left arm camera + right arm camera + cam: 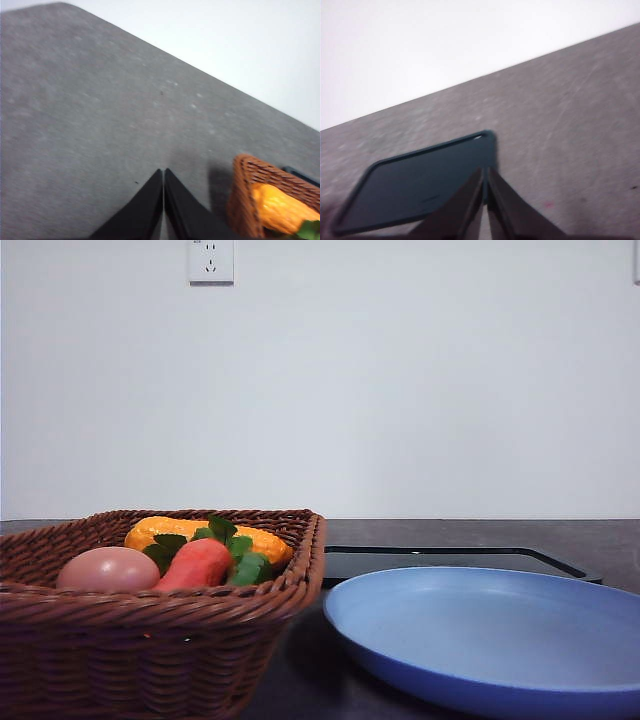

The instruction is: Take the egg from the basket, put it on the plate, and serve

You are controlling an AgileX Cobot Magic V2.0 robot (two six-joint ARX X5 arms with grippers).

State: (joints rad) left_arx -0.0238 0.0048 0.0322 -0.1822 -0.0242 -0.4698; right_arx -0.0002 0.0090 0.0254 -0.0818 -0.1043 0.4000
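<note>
We see the egg (108, 569) lying in the basket (150, 660) at the front left of the dark worktop (480, 532), touching the carrot (195, 563) beside it, whose green leaves (235, 545) spread over an orange-yellow vegetable (200, 535) behind. Just right of the basket sits the blue plate (500, 640), bare, and behind it lies the flat black tray (450, 560). From the left wrist we catch the left claw (163, 172) above grey worktop, its black fingers pressed together on nothing, a basket corner nearby. Over on the right wrist, the right claw (484, 171) is likewise pinched together and carrying nothing, hovering by the tray's corner.
</note>
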